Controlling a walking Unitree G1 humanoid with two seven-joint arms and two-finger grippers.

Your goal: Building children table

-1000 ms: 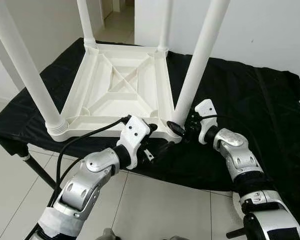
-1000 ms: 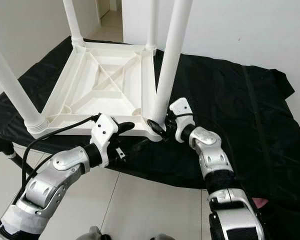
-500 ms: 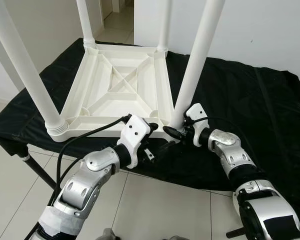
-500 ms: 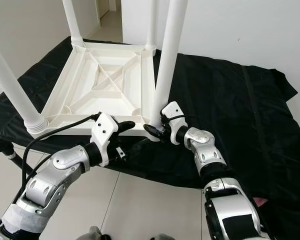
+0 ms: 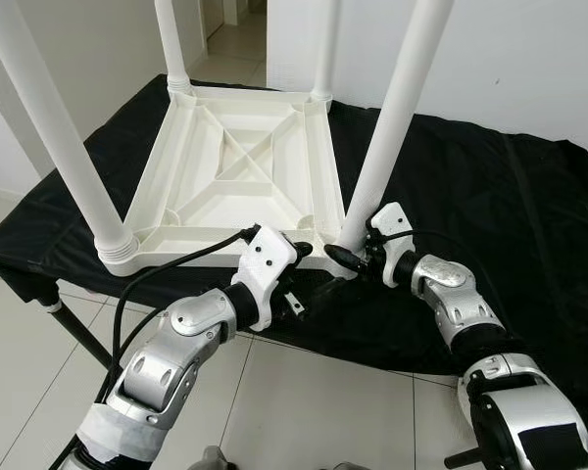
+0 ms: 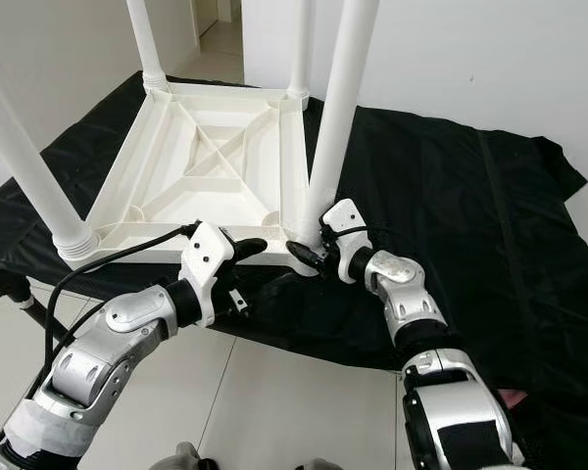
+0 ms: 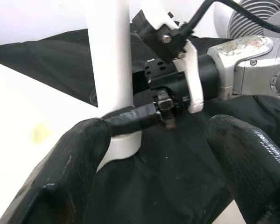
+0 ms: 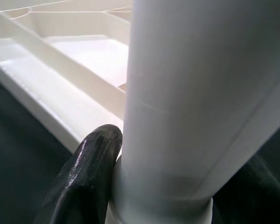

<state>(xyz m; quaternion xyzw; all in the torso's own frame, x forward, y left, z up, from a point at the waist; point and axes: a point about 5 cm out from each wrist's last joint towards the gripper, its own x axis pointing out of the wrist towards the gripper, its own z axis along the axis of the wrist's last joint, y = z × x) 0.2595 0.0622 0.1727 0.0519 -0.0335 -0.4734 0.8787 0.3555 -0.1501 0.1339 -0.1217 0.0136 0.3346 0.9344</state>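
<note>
Right gripper (image 5: 345,255) clamped round smooth white tubular leg (image 5: 387,127); left gripper (image 5: 309,266) apart beside ribbed plastic tabletop (image 5: 235,176).

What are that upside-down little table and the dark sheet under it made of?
The table top and its legs look like moulded white plastic: smooth, slightly glossy, with cast ribs underneath. The black cover looks like thin matte fabric, since it wrinkles and drapes; possibly a synthetic sheet. The right gripper clasps one leg's base.

White walls (image 5: 529,59), pale tiled floor (image 5: 304,411), a black cloth (image 5: 490,196) over the worktable.
</note>
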